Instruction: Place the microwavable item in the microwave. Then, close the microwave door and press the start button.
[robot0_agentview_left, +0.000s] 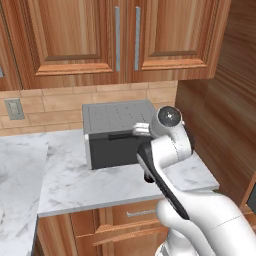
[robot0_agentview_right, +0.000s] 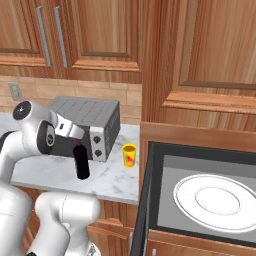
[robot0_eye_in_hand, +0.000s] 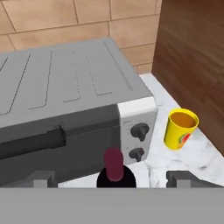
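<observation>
The yellow mug (robot0_eye_in_hand: 180, 128) with a red mark stands upright on the marble counter, right of the grey toaster oven (robot0_eye_in_hand: 74, 109). From the right base view the mug (robot0_agentview_right: 129, 155) sits between the toaster oven and the microwave (robot0_agentview_right: 165, 200). The microwave door (robot0_agentview_right: 142, 220) hangs open, seen edge-on, and the white round plate (robot0_agentview_right: 217, 200) lies inside. My gripper (robot0_eye_in_hand: 113, 179) is open, its fingertips (robot0_eye_in_hand: 43, 178) spread wide above the dark wine bottle (robot0_eye_in_hand: 114, 166). It touches neither the bottle nor the mug, which is off to its right.
The wine bottle (robot0_agentview_right: 81, 162) stands in front of the toaster oven (robot0_agentview_right: 90, 125), close under my hand. A wooden side wall (robot0_eye_in_hand: 192, 57) rises right of the mug. Wooden cabinets (robot0_agentview_left: 120, 40) hang above the counter (robot0_agentview_left: 75, 180).
</observation>
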